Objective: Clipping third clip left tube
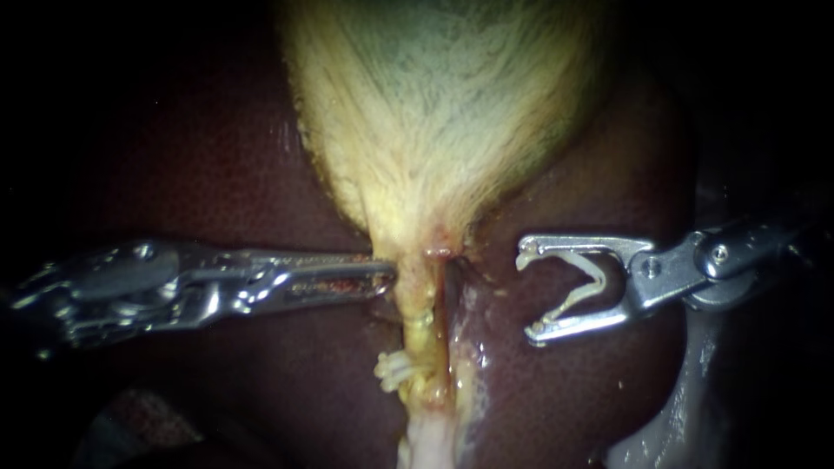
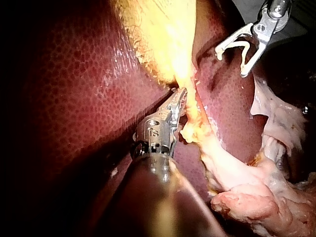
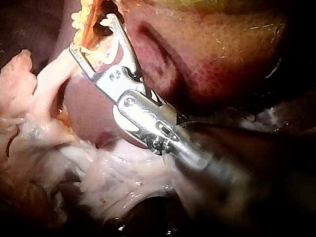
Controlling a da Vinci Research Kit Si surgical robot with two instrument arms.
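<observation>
The thin pale-yellow tube [image 1: 419,295] runs straight down from the narrow end of the pale yellow, fibrous gallbladder [image 1: 443,104]. It lies on the smooth dark red liver [image 1: 217,174], which spreads out on both sides of it. A small reddish spot marks where the tube meets the gallbladder. Further along the tube, away from the gallbladder, a knobbly whitish-yellow lump [image 1: 395,369] sticks out from the tube's left edge; I cannot tell whether it is a clip. Close along the tube's right edge there is a dark slit, with glistening tissue beyond it.

The left instrument [image 1: 389,276], long, silver and slotted, comes in level from the tube's left. Its pincer is clenched on the tube's left edge, just below the gallbladder. The left wrist view shows the tips pressed into the yellow tissue there.

The right instrument [image 1: 526,295], silver and hook-tipped, sits to the right of the tube, near it but clear of it, with liver showing between. Its pincer is spread wide and carries a pale V-shaped clip [image 1: 586,291], one leg lying along each side, the clip's mouth facing the tube.

At the tube's end away from the gallbladder, the wrist views show ragged pale pink tissue [image 3: 98,168] lying beside the liver.
</observation>
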